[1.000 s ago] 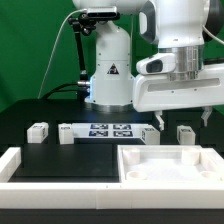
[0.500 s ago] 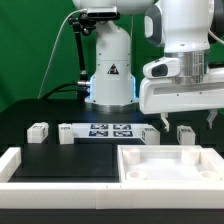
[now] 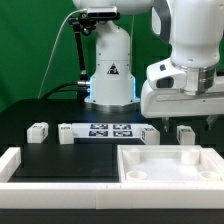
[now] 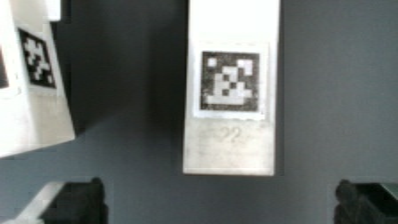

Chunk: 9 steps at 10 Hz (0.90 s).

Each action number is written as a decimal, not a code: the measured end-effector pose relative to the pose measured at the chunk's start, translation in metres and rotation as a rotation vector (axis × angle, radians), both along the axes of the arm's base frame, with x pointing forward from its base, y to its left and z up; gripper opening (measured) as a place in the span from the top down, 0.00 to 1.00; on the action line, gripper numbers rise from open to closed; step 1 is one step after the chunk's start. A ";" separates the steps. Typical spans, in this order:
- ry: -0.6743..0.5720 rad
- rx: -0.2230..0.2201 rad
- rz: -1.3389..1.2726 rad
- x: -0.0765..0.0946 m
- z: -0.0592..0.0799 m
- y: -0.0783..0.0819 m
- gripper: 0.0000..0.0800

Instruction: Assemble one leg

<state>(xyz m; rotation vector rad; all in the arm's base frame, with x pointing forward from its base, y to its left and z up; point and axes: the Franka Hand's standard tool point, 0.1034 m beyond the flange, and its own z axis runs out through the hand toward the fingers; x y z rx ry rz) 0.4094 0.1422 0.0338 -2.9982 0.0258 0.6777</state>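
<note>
The black bench point(image 3: 60, 150) carries the large white square panel point(image 3: 170, 165) in front and the marker board point(image 3: 100, 131) behind. The fingers point(image 4: 68, 205) are spread wide and empty, hovering over a tagged leg point(image 4: 231, 100) that lies on the bench beyond the panel. A second leg point(image 4: 27, 80) lies just beside it.

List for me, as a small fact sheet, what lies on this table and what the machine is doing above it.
end effector: open, hovering over a leg, not touching it
leg: small white block with a black-and-white tag, lying on the dark table
second leg: close beside the first
third leg: far off at the exterior view's left
marker board: flat, between those two legs
square panel: white, nearest the camera
</note>
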 end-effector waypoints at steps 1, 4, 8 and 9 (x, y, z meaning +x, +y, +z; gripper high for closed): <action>0.096 -0.001 0.005 0.000 -0.001 0.002 0.19; 0.321 -0.003 0.022 -0.003 -0.009 0.003 0.19; 0.521 -0.022 0.020 -0.013 -0.025 0.001 0.19; 0.526 -0.028 0.014 -0.014 -0.026 0.001 0.19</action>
